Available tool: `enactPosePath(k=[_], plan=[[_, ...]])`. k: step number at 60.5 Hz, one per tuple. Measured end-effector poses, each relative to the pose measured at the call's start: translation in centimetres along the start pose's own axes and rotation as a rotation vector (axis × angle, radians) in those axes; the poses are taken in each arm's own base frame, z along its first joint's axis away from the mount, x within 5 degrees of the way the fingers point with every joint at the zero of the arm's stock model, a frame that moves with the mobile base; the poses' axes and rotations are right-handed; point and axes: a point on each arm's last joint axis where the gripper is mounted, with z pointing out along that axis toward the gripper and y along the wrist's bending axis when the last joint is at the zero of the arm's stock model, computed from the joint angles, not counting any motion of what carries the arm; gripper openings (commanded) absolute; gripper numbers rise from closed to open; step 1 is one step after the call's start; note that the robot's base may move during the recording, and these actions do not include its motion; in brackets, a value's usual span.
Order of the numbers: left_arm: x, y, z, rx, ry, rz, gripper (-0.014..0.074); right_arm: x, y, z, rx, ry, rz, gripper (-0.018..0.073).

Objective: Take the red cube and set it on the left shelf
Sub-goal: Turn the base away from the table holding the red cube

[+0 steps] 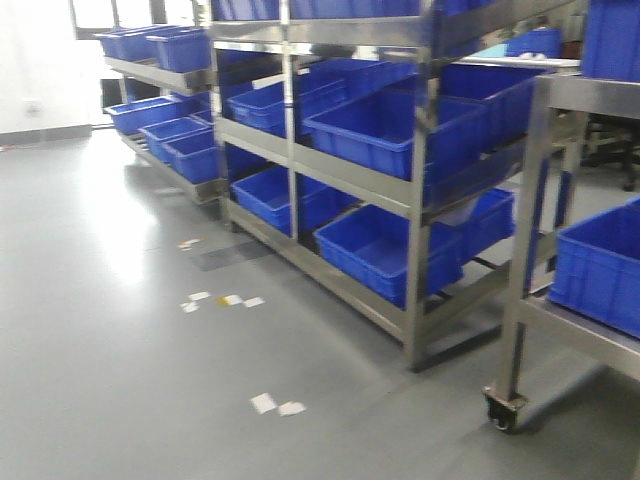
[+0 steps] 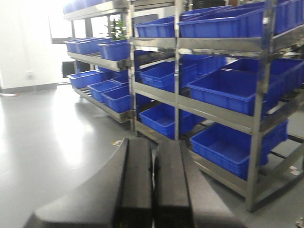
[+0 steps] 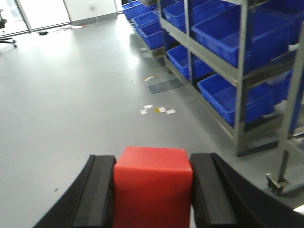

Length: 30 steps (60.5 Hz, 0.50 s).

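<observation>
Red cube (image 3: 153, 183): sat clamped between the two black pads of the right gripper, low in the right wrist view, above the floor and well apart from any shelf.
Right gripper (image 3: 153, 199): clenched on the cube, one pad (image 3: 100, 192) pressed to each side face.
Left gripper (image 2: 153, 190): fingers (image 2: 137, 185) drawn together with only a thin slit between them, nothing held.
Floor (image 1: 120, 330): grey and glossy, wide and open to the left of the racks, running back to the white wall (image 1: 40, 60).
Tape scraps (image 1: 275, 404): small white pieces lay on the open floor, near the rack's front edge but apart from it.
Near rack (image 1: 418, 250): steel and tiered; its front edge ran diagonally from the right foreground into the room, with blue bins (image 1: 385, 135) tilted forward on each tier.
Far rack (image 1: 160, 75): stood beyond, by the wall, also loaded with blue bins.
Cart (image 1: 520, 300): steel frame at the right edge, on a caster (image 1: 505, 408), just beside the near rack's end post with a narrow gap between.
</observation>
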Motion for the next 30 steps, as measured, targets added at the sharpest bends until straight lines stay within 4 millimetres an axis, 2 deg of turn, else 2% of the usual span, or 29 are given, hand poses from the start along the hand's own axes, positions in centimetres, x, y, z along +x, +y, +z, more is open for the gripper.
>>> enactPosePath(k=[30], plan=[[0.00,0.00,0.00,0.000,0.000,0.000,0.0102,0.01,0.00,0.00,0.000,0.001,0.000,0.0030]])
